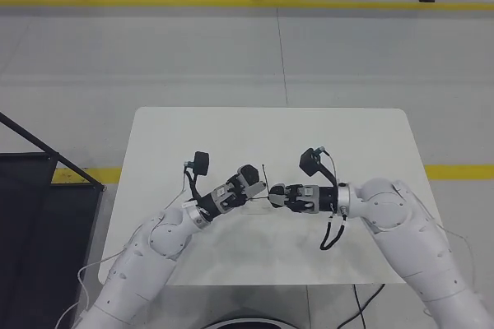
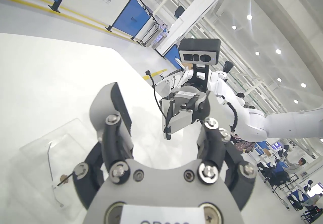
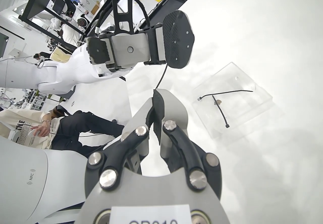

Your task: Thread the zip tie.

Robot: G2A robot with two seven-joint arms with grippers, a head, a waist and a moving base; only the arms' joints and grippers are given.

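Observation:
A thin black zip tie (image 3: 162, 76) sticks out from between the pads of my right gripper (image 3: 155, 99), which is shut on its lower end. In the left wrist view the same zip tie (image 2: 157, 101) rises from the right gripper (image 2: 167, 131) to its small head at the free end. My left gripper (image 2: 161, 99) faces it with its fingers spread wide open and nothing between them. Seen from the right wrist, the zip tie's far part ends at one black finger of the left gripper (image 3: 137, 46). From above, both grippers (image 1: 253, 185) (image 1: 274, 196) meet above the middle of the white table (image 1: 354, 140).
A clear plastic tray (image 3: 262, 101) lies on the table beside the grippers, holding two more black zip ties (image 3: 227, 94). The tray (image 2: 37, 144) also sits close to the left gripper. A black-framed stand (image 1: 16, 206) is beyond the table's left edge.

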